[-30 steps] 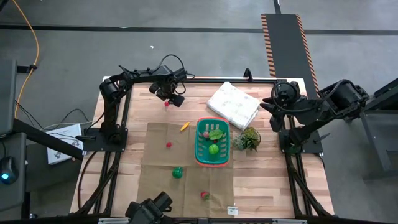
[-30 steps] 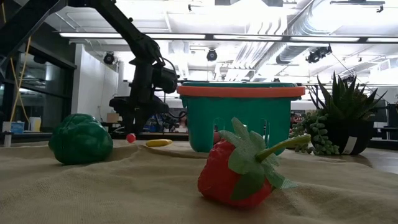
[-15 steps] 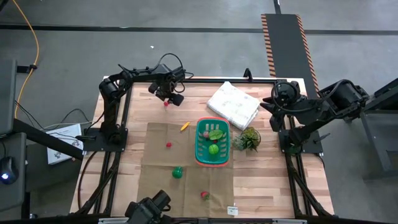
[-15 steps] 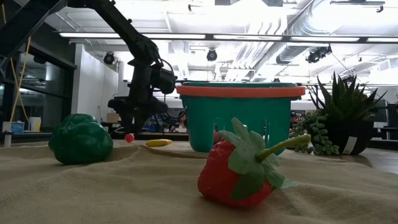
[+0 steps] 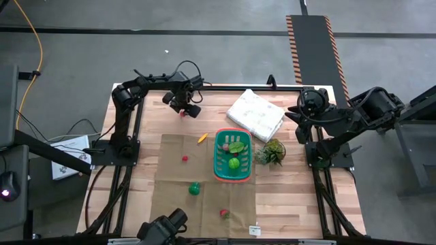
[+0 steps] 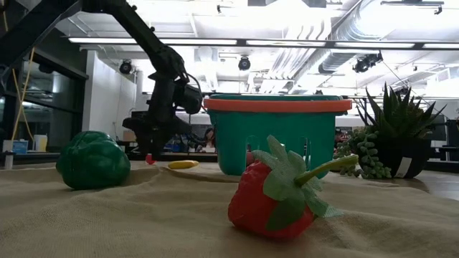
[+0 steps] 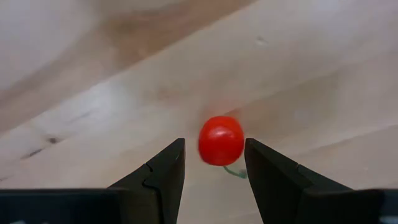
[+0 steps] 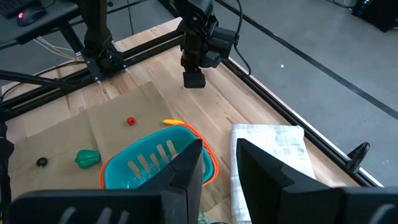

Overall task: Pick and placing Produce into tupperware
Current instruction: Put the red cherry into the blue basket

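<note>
Left gripper (image 7: 214, 163) low over bare wood near the tabletop's far left corner, fingers part open astride a small red cherry tomato (image 7: 221, 140), not clamped on it. Teal basket (image 5: 232, 156) at mid-table on the tan cloth (image 5: 174, 184), greens already inside; strawberry (image 6: 276, 192) and green pepper (image 6: 92, 160) toward the near edge. Right gripper (image 8: 219, 167) raised by the right edge, fingers slightly apart, holding nothing.

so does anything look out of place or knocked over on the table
Nothing looks spilled or damaged. The basket stands upright, but several produce pieces lie outside it, and a red berry sits far off on bare wood between the open left gripper fingers.
</note>
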